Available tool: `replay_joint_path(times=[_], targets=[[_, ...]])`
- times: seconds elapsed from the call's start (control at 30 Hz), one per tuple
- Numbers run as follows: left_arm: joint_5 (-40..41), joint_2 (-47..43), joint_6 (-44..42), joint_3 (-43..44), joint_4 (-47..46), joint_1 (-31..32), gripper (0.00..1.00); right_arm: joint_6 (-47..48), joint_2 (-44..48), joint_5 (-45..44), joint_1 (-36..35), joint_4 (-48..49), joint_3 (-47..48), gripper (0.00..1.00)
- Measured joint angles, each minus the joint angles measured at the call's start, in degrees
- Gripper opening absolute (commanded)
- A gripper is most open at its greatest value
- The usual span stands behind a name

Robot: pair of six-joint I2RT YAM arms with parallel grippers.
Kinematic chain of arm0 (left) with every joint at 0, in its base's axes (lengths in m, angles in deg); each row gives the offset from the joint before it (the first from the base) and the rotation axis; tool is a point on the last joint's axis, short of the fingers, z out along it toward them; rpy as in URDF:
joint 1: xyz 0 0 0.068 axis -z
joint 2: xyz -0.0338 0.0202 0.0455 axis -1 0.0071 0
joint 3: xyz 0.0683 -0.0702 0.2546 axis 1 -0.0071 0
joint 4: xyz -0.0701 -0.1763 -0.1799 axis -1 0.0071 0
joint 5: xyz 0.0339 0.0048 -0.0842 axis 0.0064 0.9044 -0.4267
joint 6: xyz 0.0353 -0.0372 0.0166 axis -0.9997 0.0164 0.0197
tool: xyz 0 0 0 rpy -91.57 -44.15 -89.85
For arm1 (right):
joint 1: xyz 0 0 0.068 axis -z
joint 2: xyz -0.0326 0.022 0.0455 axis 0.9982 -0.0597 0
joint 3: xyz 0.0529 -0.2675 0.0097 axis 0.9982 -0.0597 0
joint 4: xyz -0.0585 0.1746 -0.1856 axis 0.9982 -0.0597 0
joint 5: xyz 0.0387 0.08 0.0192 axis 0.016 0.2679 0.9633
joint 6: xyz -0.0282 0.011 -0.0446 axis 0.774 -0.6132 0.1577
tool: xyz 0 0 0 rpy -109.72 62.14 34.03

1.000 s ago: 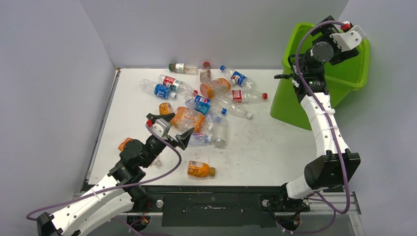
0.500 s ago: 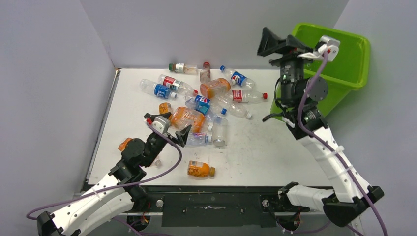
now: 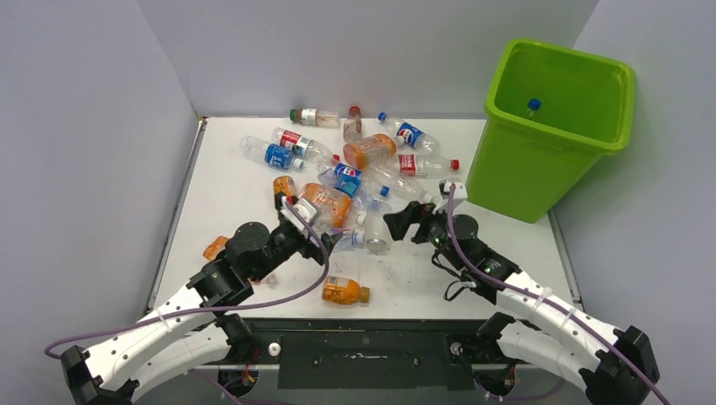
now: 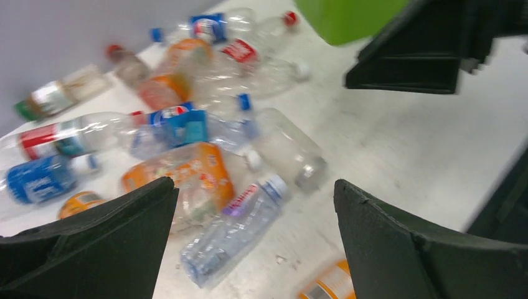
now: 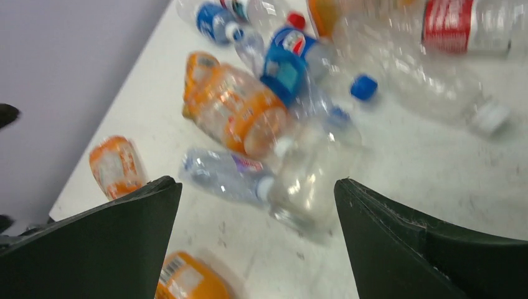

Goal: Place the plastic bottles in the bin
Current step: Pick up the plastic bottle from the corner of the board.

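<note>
Several plastic bottles (image 3: 355, 169) lie in a loose pile at the middle and back of the white table. One with a blue cap (image 3: 533, 105) lies inside the lime-green bin (image 3: 540, 160) at the back right. My left gripper (image 3: 309, 229) hangs open at the pile's near left side, over a small clear bottle with a purple label (image 4: 233, 233). My right gripper (image 3: 405, 221) is open too, well above the table at the pile's near right side, facing a wide clear bottle (image 5: 311, 180). Neither holds anything. The left wrist view shows the right gripper (image 4: 411, 56) opposite.
An orange bottle (image 3: 344, 290) lies alone near the front edge, between the two arms. A small orange one (image 3: 214, 246) lies beside the left arm. Grey walls close off the left and back of the table (image 3: 490, 261).
My right arm has swung down from over the bin to above the table beside the pile, its jaws open. A bottle now shows in the bin. My left gripper has edged toward the pile.
</note>
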Motion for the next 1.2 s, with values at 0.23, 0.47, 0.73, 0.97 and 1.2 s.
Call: replay_joint_path(times=[0.23,0.47,0.73,0.97,1.2], targets=[[-14.21,2.08,-5.99,2.78,15.58,9.84,0.96,-4.33,16.96,0.98,-0.04,-5.68,-13.79,0.95],[-18.21,12.31,-12.31,4.68,26.38,13.94,0.96,-7.98,23.04,0.76,-0.04,-6.67,-18.78,0.95],[-16.50,30.03,-15.82,7.76,32.48,18.23,0.96,-8.96,21.64,0.81,-0.04,-8.22,-19.37,0.95],[-12.59,32.72,-16.41,7.74,30.99,17.35,0.98,-8.74,17.42,1.20,-0.04,-6.91,-19.37,0.95],[-9.57,36.94,-15.93,7.30,27.43,15.67,0.99,-8.76,16.28,1.64,-0.04,-5.44,-19.37,0.95]])
